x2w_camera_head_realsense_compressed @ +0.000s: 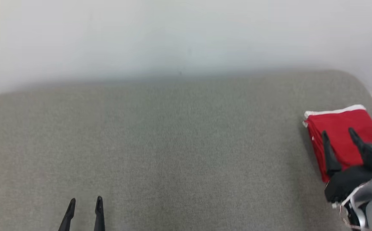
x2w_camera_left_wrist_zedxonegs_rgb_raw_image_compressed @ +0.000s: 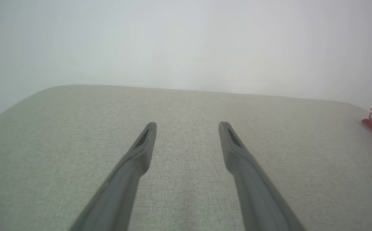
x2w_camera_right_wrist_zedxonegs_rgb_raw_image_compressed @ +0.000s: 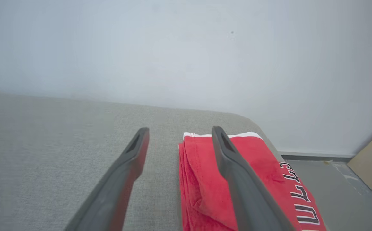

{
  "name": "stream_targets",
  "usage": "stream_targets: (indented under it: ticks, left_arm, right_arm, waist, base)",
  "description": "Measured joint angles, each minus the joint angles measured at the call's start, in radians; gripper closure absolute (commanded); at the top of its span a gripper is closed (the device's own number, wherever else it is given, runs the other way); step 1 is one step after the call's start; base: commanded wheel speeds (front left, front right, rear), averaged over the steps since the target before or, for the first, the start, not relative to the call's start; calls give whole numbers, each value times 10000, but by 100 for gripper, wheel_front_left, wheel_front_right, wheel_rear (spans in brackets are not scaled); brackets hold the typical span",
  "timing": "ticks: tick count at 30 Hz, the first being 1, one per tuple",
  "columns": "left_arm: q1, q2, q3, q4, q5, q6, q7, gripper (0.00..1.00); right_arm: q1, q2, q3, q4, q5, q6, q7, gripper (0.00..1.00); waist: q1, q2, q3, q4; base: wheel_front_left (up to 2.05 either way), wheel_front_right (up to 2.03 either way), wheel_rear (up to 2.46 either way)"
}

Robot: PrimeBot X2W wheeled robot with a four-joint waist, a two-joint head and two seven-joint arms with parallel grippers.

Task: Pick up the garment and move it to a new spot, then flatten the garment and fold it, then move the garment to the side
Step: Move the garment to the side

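Where the grey cushion (x2w_camera_head_realsense_compressed: 173,144) meets a pale wall (x2w_camera_head_realsense_compressed: 173,32), left gripper (x2w_camera_head_realsense_compressed: 86,199) at near left, fingers apart and empty, folded red garment (x2w_camera_head_realsense_compressed: 340,120) at the cushion's right edge, right gripper (x2w_camera_head_realsense_compressed: 338,131) above it, fingers spread, gripping nothing, grey floor (x2w_camera_right_wrist_zedxonegs_rgb_raw_image_compressed: 333,192) beyond

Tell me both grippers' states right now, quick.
Left gripper: open, holding nothing.
Right gripper: open, holding nothing, straddling the edge of the folded red garment.

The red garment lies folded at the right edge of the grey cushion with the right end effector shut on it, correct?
No. The red garment lies folded at the right edge of the grey cushion, but the right end effector is open, not shut on it, as the right wrist view shows.
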Motion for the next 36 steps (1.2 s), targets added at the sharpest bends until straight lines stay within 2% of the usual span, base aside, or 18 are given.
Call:
stream_targets:
  ticks: [3, 7, 9, 14, 24, 36]
  left_arm:
    - [114, -96, 169, 19, -36, -8, 0, 0]
    - [375, -272, 476, 198, -136, -105, -2, 0]
    - [448, -314, 608, 249, -125, -169, -2, 0]
    - [767, -447, 846, 355, 17, -286, 0, 0]
    - [1182, -533, 1022, 755, 270, -800, 0, 0]
    - [1169, -644, 1298, 859, 401, -978, 0, 0]
  right_arm:
    - [528, 207, -38, -435, 316, 0, -194, 0]
    - [1357, 972, -150, -1047, 660, 0, -604, 0]
    - [1700, 1371, -198, -1131, 757, 0, -734, 0]
    - [2355, 1914, -265, -1016, 755, 0, -1026, 0]
    - [3076, 2188, -447, -675, 727, 0, -1208, 0]
    - [3199, 2205, -207, -614, 1080, 0, -1241, 0]
  waist:
    - [0, 0, -300, 53]
    - [-1, 0, -815, 202]
    - [0, 0, -1024, 294]
    - [0, 0, -1444, 519]
    - [2, 1, -1818, 602]
    - [3, 1, -1776, 301]
  base:
    - [0, 0, 0]
    - [0, 0, 0]
    - [0, 0, 0]
    - [0, 0, 0]
    - [0, 0, 0]
    - [0, 0, 0]
